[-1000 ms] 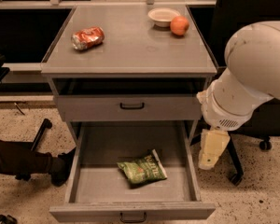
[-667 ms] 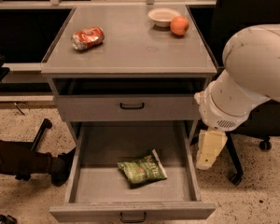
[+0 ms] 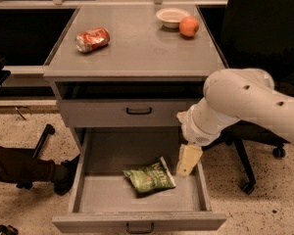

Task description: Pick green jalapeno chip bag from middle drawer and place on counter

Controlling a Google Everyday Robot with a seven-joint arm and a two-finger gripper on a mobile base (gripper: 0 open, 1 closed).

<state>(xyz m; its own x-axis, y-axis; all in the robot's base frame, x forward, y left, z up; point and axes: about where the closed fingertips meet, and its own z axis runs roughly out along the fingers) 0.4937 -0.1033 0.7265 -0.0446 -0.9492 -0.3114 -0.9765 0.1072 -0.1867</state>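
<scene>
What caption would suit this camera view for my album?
The robot's gripper hangs over the open drawer, beside the chip bag.

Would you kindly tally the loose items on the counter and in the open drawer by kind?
Chip bags: 1 (green jalapeno chip bag, in the middle drawer)
Cans: 1 (crushed red can, on the counter)
Bowls: 1 (white bowl)
Fruit: 1 (orange)
Total: 4
The tool hangs above the drawer's right edge, beside the bag.

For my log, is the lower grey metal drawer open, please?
Open: drawer pulled out, crinkled green chip bag visible inside; gripper above its right side.
</scene>
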